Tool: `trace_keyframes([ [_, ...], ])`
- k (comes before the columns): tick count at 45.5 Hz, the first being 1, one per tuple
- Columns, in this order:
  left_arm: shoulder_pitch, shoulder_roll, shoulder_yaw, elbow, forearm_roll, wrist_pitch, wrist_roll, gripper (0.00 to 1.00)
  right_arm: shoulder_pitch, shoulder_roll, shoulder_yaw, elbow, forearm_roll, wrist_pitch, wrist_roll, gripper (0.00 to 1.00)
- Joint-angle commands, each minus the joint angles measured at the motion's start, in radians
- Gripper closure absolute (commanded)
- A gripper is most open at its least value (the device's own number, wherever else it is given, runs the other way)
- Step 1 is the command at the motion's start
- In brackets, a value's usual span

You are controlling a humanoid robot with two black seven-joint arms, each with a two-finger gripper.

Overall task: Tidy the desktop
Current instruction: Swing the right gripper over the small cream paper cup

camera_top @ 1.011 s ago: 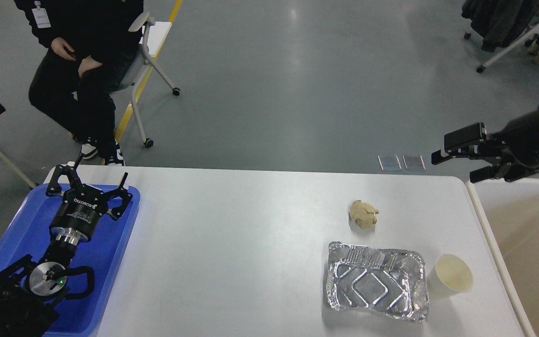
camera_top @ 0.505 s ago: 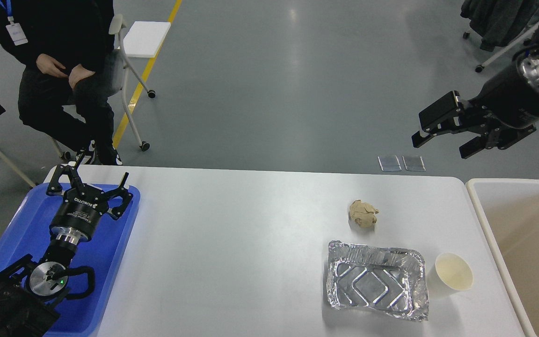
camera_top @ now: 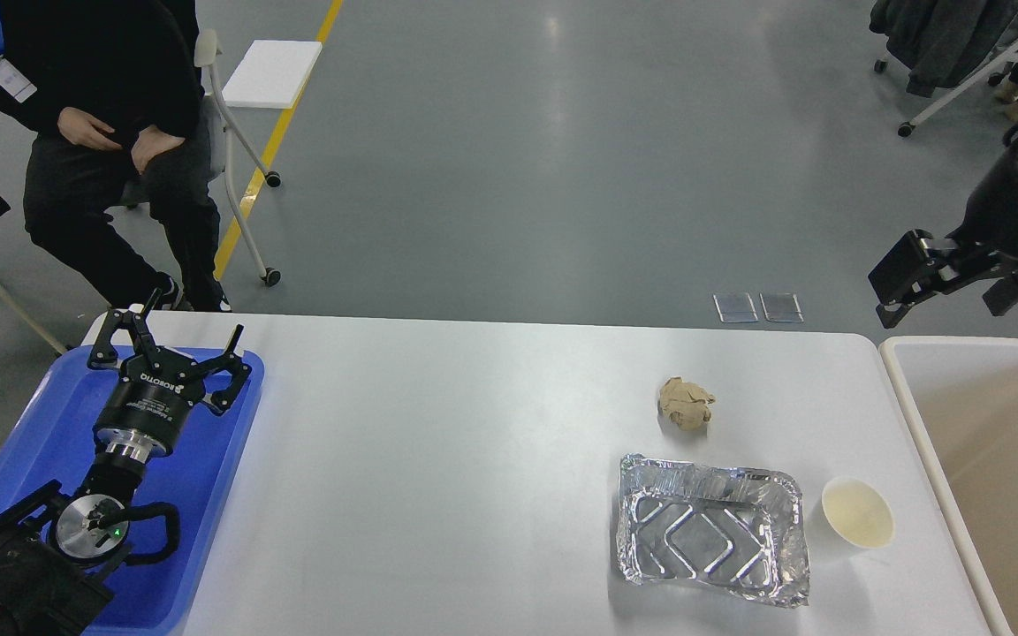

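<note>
Left gripper (camera_top: 175,340) splayed wide over blue tray (camera_top: 208,495); right gripper (camera_top: 951,287) parted, empty, above tub (camera_top: 907,389). On desktop (camera_top: 438,459), filling the foreground: crumpled paper (camera_top: 685,404), foil tray (camera_top: 710,528), paper cup (camera_top: 857,513)

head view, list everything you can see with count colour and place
desktop: 1, white, fills the lower middle
blue tray: 1, blue, on the desktop's left end
tub: 1, beige-white, against the desktop's right end
foil container: 1, silver, right part of the desktop, near edge
paper cup: 1, cream, just right of the foil container
crumpled paper: 1, tan, behind the foil container
person: 1, in black, top left beside a chair
floor plates: 2, clear-grey, on the floor beyond the desktop
left gripper: 1, black, open over the blue tray
right gripper: 1, black, open, above the tub's far rim
</note>
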State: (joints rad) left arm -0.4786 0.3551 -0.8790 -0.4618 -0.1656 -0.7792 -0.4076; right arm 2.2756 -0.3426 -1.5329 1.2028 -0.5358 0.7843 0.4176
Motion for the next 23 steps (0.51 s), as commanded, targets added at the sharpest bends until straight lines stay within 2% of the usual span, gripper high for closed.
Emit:
trace_keyframes([
  [1, 0.000, -0.001, 0.000, 0.000, 0.000, 0.000, 0.000, 0.01, -0.014, -0.024, 0.010, 0.052, -0.021, 0.001, -0.049, 0.00],
  [11, 0.000, -0.001, 0.000, 0.000, 0.000, 0.000, 0.000, 0.01, -0.113, -0.153, 0.164, 0.050, -0.021, 0.001, -0.049, 0.00],
  [23, 0.000, 0.001, 0.000, 0.000, 0.000, 0.000, 0.001, 0.01, -0.215, -0.151, 0.171, 0.004, -0.020, 0.001, -0.049, 0.00],
])
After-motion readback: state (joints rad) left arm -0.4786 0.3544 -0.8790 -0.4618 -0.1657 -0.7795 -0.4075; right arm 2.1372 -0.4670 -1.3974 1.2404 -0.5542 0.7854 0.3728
